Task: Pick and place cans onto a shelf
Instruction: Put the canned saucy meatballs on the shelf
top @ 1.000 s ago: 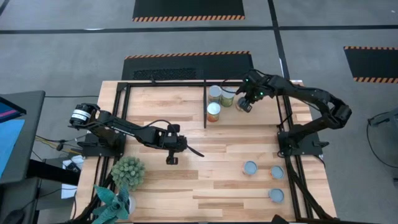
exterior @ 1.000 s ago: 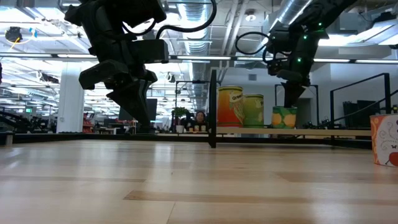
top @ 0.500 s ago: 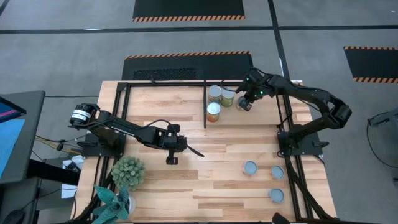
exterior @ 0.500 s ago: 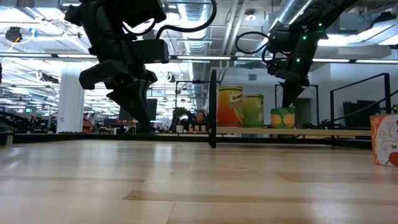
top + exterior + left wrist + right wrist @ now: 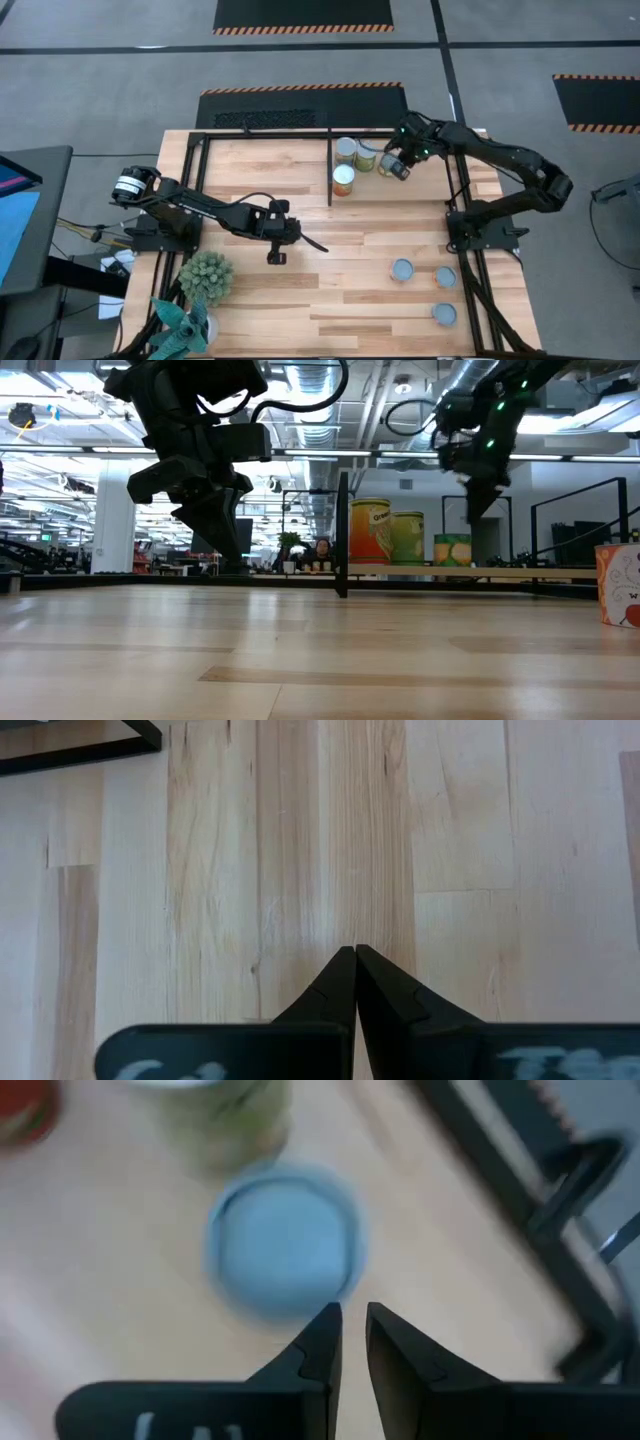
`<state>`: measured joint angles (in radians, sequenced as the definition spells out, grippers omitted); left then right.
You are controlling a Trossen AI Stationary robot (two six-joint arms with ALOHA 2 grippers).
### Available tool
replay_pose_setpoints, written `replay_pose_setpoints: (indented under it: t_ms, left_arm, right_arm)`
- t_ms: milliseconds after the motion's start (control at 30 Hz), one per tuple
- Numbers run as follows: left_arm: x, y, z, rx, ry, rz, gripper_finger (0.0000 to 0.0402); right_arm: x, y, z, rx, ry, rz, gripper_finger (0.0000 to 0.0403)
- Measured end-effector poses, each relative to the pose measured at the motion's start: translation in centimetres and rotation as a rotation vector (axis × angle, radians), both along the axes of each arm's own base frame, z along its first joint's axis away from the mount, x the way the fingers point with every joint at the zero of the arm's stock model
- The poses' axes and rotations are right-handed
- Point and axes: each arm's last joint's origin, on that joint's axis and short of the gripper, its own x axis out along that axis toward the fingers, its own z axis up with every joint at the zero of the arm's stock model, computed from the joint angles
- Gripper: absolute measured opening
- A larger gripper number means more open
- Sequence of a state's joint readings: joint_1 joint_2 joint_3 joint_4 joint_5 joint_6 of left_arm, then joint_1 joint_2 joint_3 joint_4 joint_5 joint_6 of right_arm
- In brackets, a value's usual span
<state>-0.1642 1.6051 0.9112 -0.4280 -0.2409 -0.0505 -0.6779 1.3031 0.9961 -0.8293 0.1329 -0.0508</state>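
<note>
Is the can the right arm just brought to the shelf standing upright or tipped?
Upright. In the low view the yellow-labelled can stands level beside the green can, and the right claw hangs above it, clear.

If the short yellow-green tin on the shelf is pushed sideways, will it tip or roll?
Probably slides, not tips: the short yellow-green metal tin stands upright and squat. Likely rigid; its smooth side may slip.

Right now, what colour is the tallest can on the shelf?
The tallest can has an orange and yellow label; the low view shows it best.
</note>
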Motion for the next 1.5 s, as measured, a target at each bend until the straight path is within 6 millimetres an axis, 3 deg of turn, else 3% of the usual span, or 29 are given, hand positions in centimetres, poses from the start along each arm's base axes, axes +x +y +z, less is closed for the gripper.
replay_pose_setpoints:
  t_ms: [233,367,767,1167,1500]
  left_arm:
    - [0.0,0.0,0.0,0.000,0.000,0.000,0.0000]
    - [0.1,0.0,0.0,-0.001,-0.009,0.000,0.0000]
    - [0.2,0.0,0.1,-0.003,-0.026,0.000,0.0000]
    - [0.2,0.0,0.1,-0.010,-0.029,0.012,0.0000]
    - [0.3,0.0,0.1,-0.009,-0.032,0.009,0.0000]
  right_arm:
    - [-1.8,7.8,2.0,0.323,-0.047,0.008,0.0074]
    - [-1.8,12.0,2.2,0.394,-0.108,0.073,0.0074]
    - [-1.1,21.4,-1.8,0.357,-0.042,0.265,0.0074]
    - [0.3,26.0,-6.0,0.270,0.118,0.294,0.0074]
    - [1.6,26.7,-8.4,0.276,0.187,0.286,0.0074]
